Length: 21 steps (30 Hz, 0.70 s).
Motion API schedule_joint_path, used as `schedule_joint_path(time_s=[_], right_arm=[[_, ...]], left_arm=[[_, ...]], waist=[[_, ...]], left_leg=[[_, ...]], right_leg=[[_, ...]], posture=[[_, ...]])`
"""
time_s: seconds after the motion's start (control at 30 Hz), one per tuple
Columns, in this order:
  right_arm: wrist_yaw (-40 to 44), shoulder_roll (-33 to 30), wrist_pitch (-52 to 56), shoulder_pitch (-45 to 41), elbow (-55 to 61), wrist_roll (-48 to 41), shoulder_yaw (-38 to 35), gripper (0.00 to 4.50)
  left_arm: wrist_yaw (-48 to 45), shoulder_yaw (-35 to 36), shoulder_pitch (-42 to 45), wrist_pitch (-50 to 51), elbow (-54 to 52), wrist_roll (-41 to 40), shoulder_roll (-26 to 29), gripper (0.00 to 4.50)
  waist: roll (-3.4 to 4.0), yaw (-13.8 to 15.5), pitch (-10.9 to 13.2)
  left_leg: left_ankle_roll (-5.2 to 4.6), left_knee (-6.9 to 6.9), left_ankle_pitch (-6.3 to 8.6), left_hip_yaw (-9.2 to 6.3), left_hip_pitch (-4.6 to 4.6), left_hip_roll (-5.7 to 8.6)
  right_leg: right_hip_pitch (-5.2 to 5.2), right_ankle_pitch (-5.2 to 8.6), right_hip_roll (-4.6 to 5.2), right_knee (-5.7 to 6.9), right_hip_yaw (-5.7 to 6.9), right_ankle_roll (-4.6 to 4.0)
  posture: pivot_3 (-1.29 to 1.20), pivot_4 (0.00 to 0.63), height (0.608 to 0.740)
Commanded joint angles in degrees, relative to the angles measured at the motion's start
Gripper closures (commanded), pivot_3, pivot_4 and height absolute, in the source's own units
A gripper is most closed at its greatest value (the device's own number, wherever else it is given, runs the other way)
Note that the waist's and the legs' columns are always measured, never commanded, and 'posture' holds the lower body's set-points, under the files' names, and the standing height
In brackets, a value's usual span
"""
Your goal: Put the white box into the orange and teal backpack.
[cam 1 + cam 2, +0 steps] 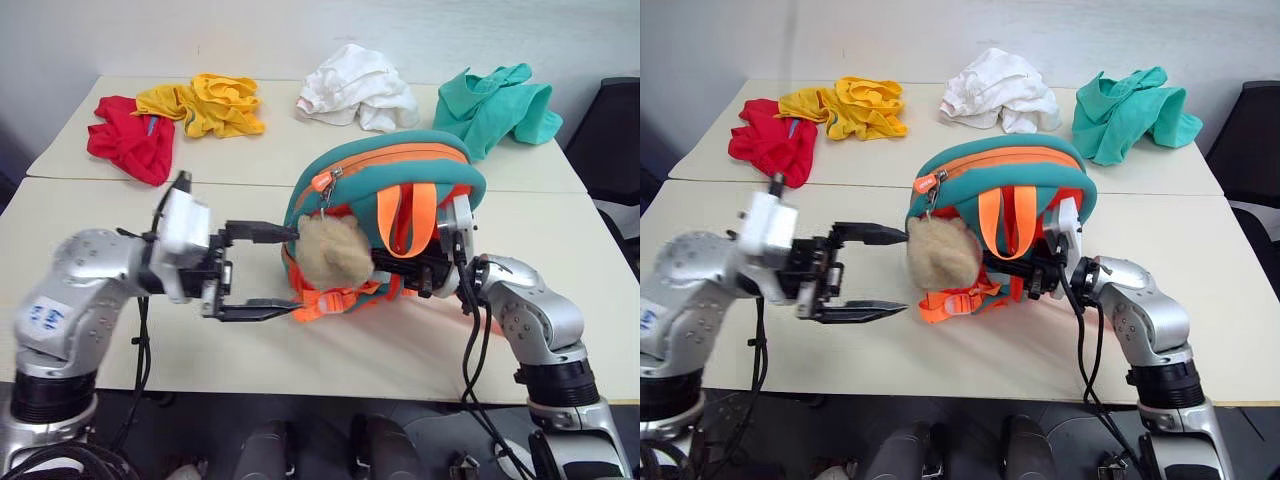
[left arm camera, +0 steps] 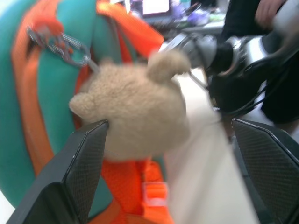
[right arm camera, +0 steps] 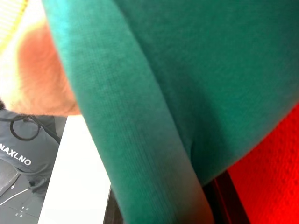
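The backpack (image 1: 390,165), orange with a teal top and orange zipper, stands upright in the middle of the near table. Its tan teddy bear (image 1: 335,250) hangs at the front over the orange straps. My left gripper (image 1: 290,270) is level and open just left of the bear, one finger above and one below, and holds nothing. The left wrist view has the bear (image 2: 135,116) close between the spread fingers (image 2: 84,163). My right gripper (image 1: 425,275) is shut on the backpack's right side by the strap loops. The white box is hidden.
Cloth heaps lie along the far table: red (image 1: 130,135), yellow (image 1: 210,105), white (image 1: 355,85) and teal (image 1: 495,105). A black chair (image 1: 615,130) stands at the right edge. A seam (image 1: 150,180) runs between the two tables.
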<state>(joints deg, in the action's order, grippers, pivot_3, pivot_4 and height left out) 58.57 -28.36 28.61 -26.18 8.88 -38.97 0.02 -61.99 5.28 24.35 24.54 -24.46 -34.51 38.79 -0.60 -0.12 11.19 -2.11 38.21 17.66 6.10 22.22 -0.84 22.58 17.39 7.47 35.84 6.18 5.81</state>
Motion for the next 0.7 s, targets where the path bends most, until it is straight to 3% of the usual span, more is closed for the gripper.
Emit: schedule_joint_path(time_s=[0.03, 0.17, 0.4, 0.5, 0.57, 0.7], right_arm=[[0.15, 0.46, -0.51, -0.6, 0.48, 0.23, -0.04, 4.47], [-0.3, 1.06, -0.51, -0.02, 1.28, -0.08, -0.03, 4.47], [-0.69, 1.58, -0.72, 1.19, 1.99, -0.2, -0.44, 4.47], [-1.03, 1.7, -0.9, 1.32, 2.13, -0.15, -0.61, 4.47], [-1.45, 1.66, -1.14, 1.53, 2.22, -0.03, -1.06, 4.47], [-1.84, 1.21, -1.44, 2.42, 2.46, -0.09, -1.84, 4.47]], left_arm=[[2.29, -3.07, 1.31, -8.42, 1.72, 6.01, -3.1, 0.05], [5.21, -5.14, 2.83, -15.53, 5.39, 10.92, -7.22, 0.93], [8.04, -3.69, 2.71, -21.37, 8.55, 15.31, -7.48, 3.14], [8.54, -1.06, 2.35, -18.58, 7.81, 11.43, -6.73, 3.93], [6.8, 3.52, 1.62, -12.12, 7.33, 4.74, -3.01, 4.26], [8.28, 11.39, 2.04, -5.56, 12.76, 0.61, 3.53, 4.33]], waist=[[0.0, 0.03, 0.0], [-0.01, 0.05, 0.0], [-0.01, 0.03, 0.0], [-0.01, 0.02, 0.0], [-0.01, -0.13, 0.0], [0.0, -0.4, 0.0]], left_leg=[[0.0, 0.0, 0.0, 0.01, 0.0, 0.0], [-0.02, 0.0, 0.01, 0.0, 0.01, 0.0], [-0.02, 0.0, 0.01, -0.02, 0.02, -0.01], [-0.03, 0.01, 0.0, -0.03, 0.01, -0.01], [-0.03, 0.0, 0.0, -0.04, 0.03, -0.02], [0.0, -0.03, -0.01, -0.06, 0.01, -0.07]], right_leg=[[0.0, 0.0, 0.01, 0.0, 0.0, 0.0], [0.0, 0.0, 0.03, -0.02, 0.02, 0.0], [0.0, 0.0, 0.05, -0.01, 0.05, 0.0], [-0.01, 0.0, 0.06, -0.01, 0.06, 0.0], [0.0, 0.0, 0.06, -0.01, 0.06, 0.0], [0.02, 0.01, 0.04, 0.01, 0.07, -0.02]], posture=[[0.0, 0.15, 0.74], [0.0, 0.15, 0.74], [0.0, 0.15, 0.74], [0.0, 0.15, 0.74], [0.0, 0.15, 0.74], [0.0, 0.15, 0.74]])
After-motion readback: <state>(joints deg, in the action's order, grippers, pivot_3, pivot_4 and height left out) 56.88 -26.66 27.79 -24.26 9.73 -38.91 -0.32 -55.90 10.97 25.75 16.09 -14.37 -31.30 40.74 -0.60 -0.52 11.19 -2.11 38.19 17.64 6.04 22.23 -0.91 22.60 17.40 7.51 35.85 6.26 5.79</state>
